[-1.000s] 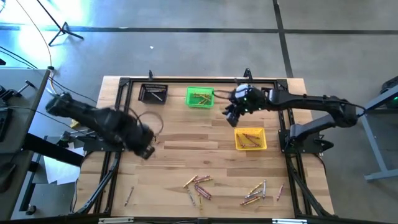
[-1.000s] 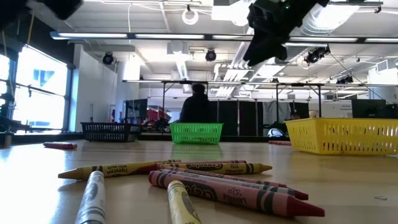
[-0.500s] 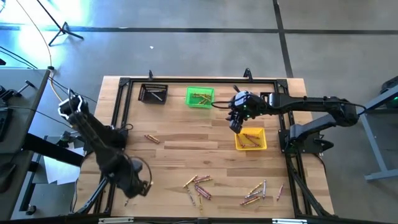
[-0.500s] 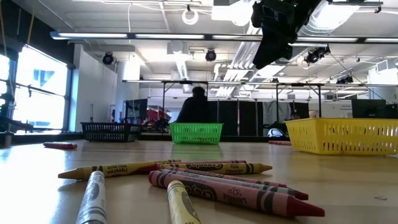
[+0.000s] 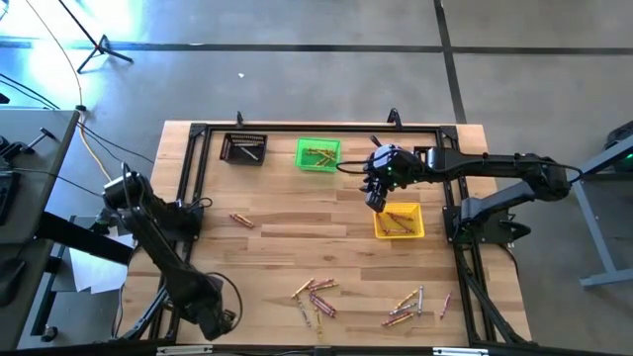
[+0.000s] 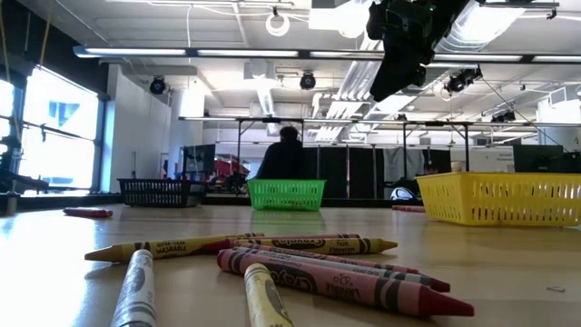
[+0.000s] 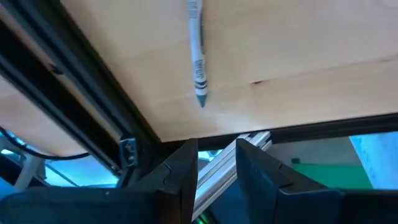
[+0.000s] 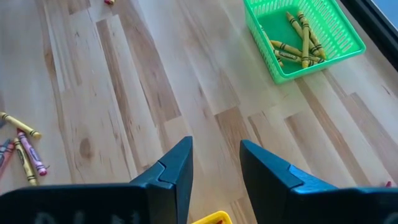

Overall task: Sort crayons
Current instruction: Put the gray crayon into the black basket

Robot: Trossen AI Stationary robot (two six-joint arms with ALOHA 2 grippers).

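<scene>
my left tool [image 7: 214, 171] hangs at the near left corner of the bench [image 5: 277, 247], fingers apart with nothing between them. a second ago that arm was up over the left middle of the bench, well short of the black bin [image 5: 244, 148]; it has swung down and toward the near edge since. just ahead of the fingers lies a lone grey crayon [image 7: 197, 53] on the wood close to the edge, and i judge that is my next pick: i will have to settle lower and straddle it across its length, minding the frame rail right beside it.

my right tool [image 8: 214, 165] is above the inner edge of the yellow bin [image 5: 399, 222], fingers apart and empty. it has shifted only slightly since a second ago and has held that spot for the last half second. i take it that a drop is finished and this arm is free for another fetch.

farther out, crayons already lie in each of the three bins. one reddish crayon [image 5: 240, 220] lies alone on the left middle of the bench. the main pile of unsorted crayons [image 5: 315, 295] is near the front edge, with a second scatter [image 5: 407, 305] to its right and one more reddish stick beyond that. plenty is left to sort.
</scene>
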